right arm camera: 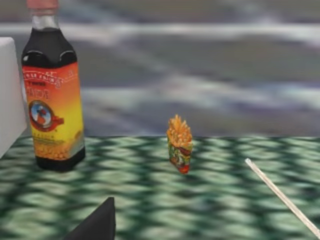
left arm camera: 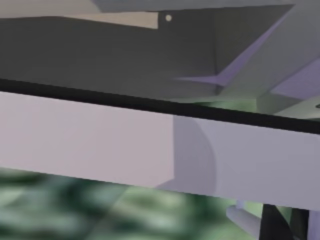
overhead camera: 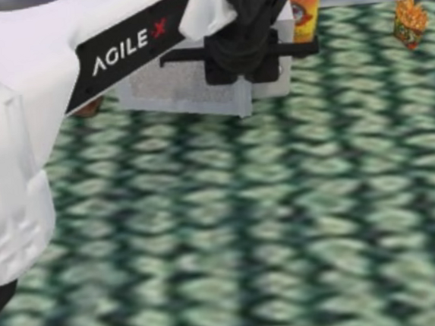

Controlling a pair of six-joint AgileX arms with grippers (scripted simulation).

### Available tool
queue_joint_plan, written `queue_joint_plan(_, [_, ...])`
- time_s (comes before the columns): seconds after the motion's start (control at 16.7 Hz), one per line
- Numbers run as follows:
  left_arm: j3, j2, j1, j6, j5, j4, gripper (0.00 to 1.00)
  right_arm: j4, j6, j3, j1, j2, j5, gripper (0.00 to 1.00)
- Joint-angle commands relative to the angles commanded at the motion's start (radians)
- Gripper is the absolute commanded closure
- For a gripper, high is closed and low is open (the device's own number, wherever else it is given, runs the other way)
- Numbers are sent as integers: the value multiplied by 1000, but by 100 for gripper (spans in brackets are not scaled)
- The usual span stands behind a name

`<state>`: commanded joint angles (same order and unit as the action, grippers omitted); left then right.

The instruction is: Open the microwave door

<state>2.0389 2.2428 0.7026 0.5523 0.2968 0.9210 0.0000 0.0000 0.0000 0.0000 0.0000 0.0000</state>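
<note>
Microwave (overhead camera: 271, 82) sits at the far edge of the green-patterned worktop (overhead camera: 284, 226), left of centre in the top view, largely covered by the left arm that reaches across it from the left side. The microwave door (overhead camera: 188, 85), its speckled mesh window showing, stands out from the front of the oven toward the camera, its free edge near the middle of the box. The left gripper (overhead camera: 242, 50) is a black mass right above the door's edge and the oven front; its fingers are hidden, so whether they are apart, together or clamped on the door cannot be told. The left wrist view shows a pale grey panel with a dark strip along it, very close up. A sauce bottle (right arm camera: 52, 95) stands just beside the microwave's right side, and a small carton of fries (right arm camera: 179, 144) stands farther right. A black fingertip of the right gripper appears at the bottom left of the right wrist view.
</note>
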Motion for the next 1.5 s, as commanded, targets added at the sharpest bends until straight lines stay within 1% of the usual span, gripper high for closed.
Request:
queue_joint_plan(0.24, [-18, -5, 6, -7, -7, -10, 100, 0, 0, 0, 0, 0, 0, 0])
queue_joint_plan(0.66, [-169, -103, -6, -96, -44, -92, 100, 0, 0, 0, 0, 0, 0, 0])
queue_joint_plan(1.5, [-170, -104, -6, -97, -45, -92, 100, 0, 0, 0, 0, 0, 0, 0])
